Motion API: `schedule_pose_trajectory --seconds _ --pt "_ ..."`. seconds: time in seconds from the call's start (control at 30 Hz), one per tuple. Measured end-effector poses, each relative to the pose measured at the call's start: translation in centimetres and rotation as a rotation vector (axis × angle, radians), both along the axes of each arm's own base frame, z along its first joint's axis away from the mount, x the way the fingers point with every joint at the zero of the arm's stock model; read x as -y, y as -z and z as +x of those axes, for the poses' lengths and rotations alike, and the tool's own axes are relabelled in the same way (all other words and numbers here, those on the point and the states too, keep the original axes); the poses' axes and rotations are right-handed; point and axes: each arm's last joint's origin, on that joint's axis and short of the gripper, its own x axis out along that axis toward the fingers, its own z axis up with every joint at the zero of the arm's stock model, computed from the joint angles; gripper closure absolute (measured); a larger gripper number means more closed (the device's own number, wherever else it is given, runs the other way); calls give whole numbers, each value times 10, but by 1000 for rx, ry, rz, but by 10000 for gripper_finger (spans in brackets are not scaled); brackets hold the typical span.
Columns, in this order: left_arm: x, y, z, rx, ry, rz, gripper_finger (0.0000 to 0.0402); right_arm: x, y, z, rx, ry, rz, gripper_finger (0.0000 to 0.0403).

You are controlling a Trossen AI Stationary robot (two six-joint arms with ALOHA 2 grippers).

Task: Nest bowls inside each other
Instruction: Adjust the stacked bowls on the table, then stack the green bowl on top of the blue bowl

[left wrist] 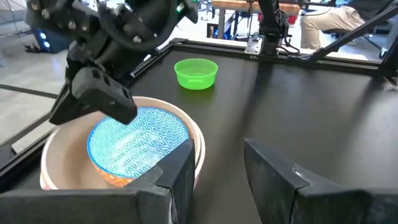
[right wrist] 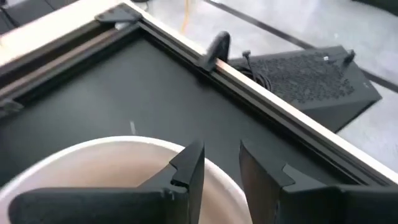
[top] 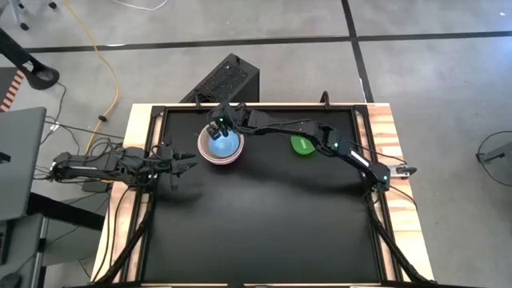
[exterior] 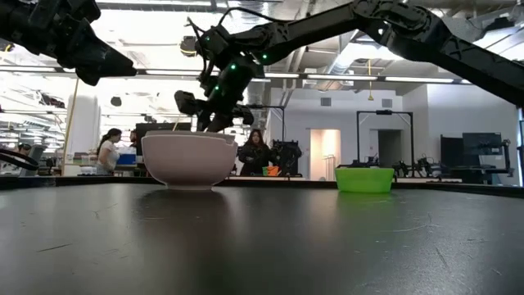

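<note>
A light blue patterned bowl (left wrist: 138,143) sits nested in a stack of larger pale bowls (top: 210,157) at the table's far middle-left; the stack rests on its base (exterior: 188,182). The bright green bowl (top: 302,146) stands alone on the table to the stack's right. My right gripper (right wrist: 221,165) hovers open just above the stack's far rim (right wrist: 93,149), pointing down at a slant, with nothing between its fingers. At the table's left edge my left gripper (left wrist: 217,168) waits open, level, facing the stack.
A black perforated box (top: 228,80) lies on the floor beyond the far edge. A raised rail (right wrist: 261,93) frames the black table top. The near half of the table (top: 264,232) is free room. People (exterior: 258,152) are in the room behind.
</note>
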Motion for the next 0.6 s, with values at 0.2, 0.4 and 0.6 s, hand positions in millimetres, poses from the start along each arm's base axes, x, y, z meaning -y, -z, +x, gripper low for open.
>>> schedule_pose_trajectory --seconds 0.2,0.4,0.6 --pt "0 0 0 -1 -1 1 274 -1 2 -1 -24 2 3 284" --pt "0 0 0 -1 0 1 274 -1 -6 -3 -26 -20 -16 285" --pt "0 0 0 -2 3 1 274 -18 -48 -28 -74 -120 72 285"
